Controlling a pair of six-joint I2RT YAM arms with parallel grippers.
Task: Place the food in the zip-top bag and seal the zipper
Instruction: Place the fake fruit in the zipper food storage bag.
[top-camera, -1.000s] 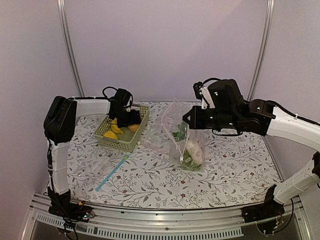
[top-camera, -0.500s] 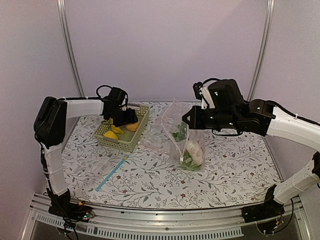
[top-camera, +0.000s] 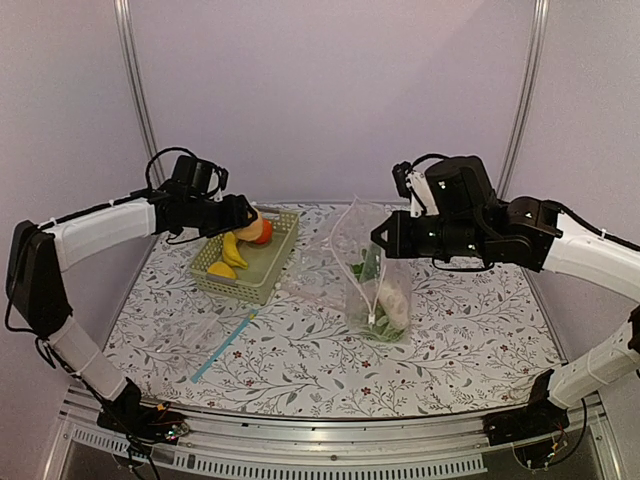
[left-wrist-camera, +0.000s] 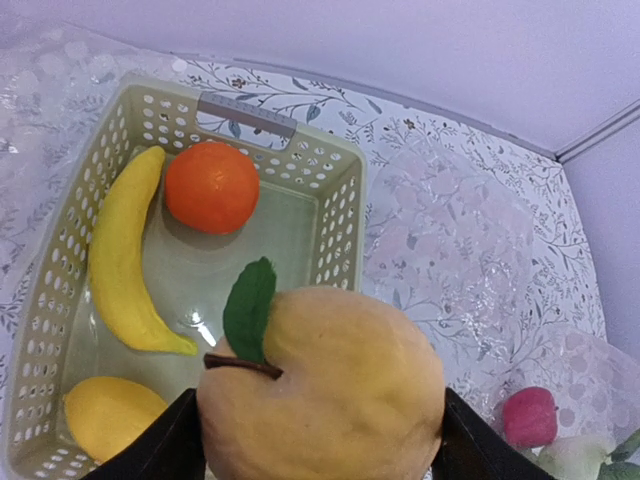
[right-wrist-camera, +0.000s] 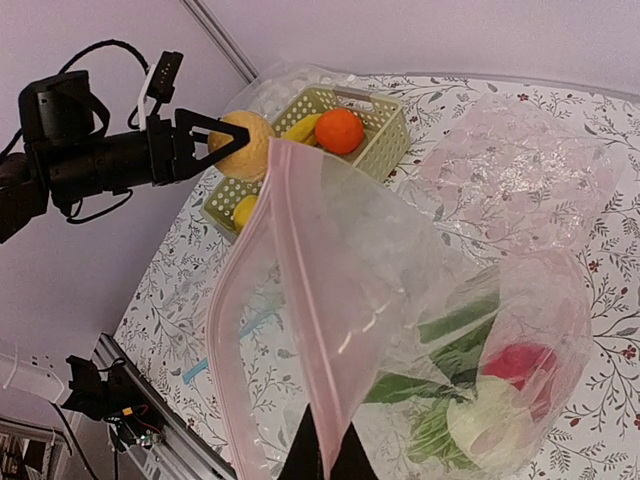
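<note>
My left gripper (top-camera: 250, 225) is shut on a peach (left-wrist-camera: 320, 385), held above the pale green basket (top-camera: 281, 254). The peach also shows in the top view (top-camera: 250, 226). In the basket lie a banana (left-wrist-camera: 120, 255), an orange (left-wrist-camera: 211, 187) and a lemon (left-wrist-camera: 108, 417). My right gripper (right-wrist-camera: 323, 452) is shut on the pink zipper (right-wrist-camera: 305, 330) of the zip-top bag (top-camera: 374, 270) and holds its mouth open and lifted. Inside the bag are greens (right-wrist-camera: 455, 345), a white radish (right-wrist-camera: 492, 425) and a red apple (right-wrist-camera: 520, 362).
A flat clear bag with a blue strip (top-camera: 224, 344) lies at the front left of the floral tablecloth. Another crinkly clear sheet (left-wrist-camera: 450, 260) lies between the basket and the held bag. Walls enclose the back and sides.
My left gripper has risen out of the basket with the peach and drawn back to the left. The right gripper still holds the bag's mouth in place.
</note>
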